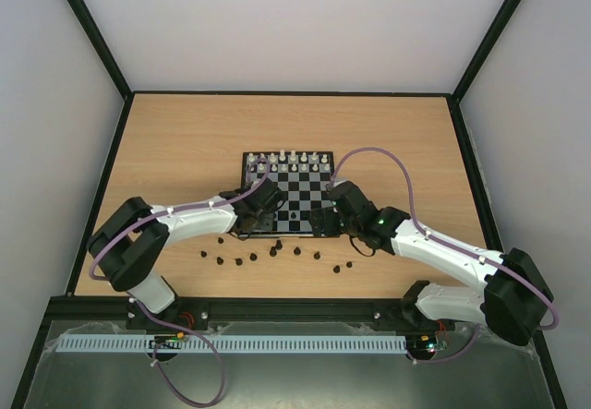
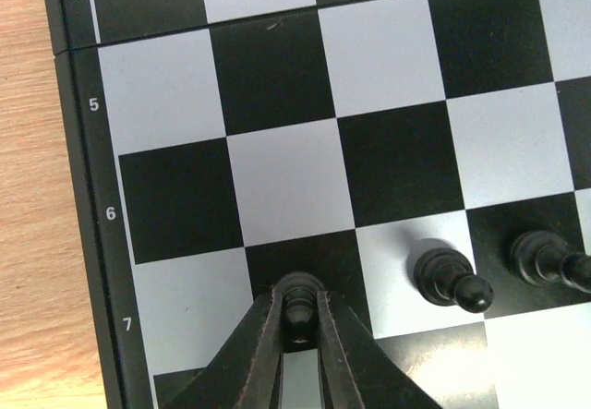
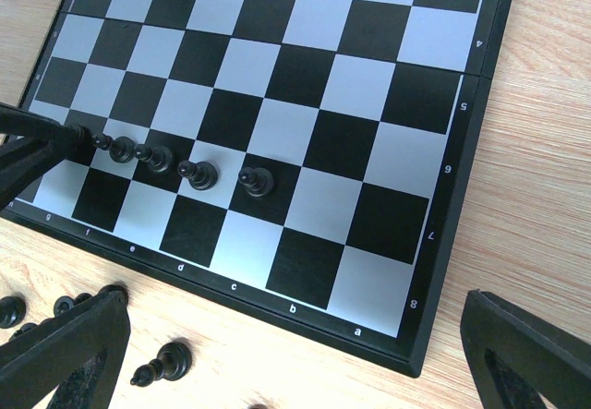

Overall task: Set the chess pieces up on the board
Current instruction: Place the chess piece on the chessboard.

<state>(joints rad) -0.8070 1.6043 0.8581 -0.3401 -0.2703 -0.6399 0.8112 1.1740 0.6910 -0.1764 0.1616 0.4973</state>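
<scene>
Chess pawn (image 2: pixel 297 309) nipped in left jaws — base hidden, right jaws wide over board (image 3: pixel 305 77) edge, loose pieces (image 3: pixel 164 363) partly cropped

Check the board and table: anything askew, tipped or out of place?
Nothing stands out. The black pawns sit one per square along rank 7 of the board, the left fingers hold another pawn, and spare black pieces wait on the table.
</scene>
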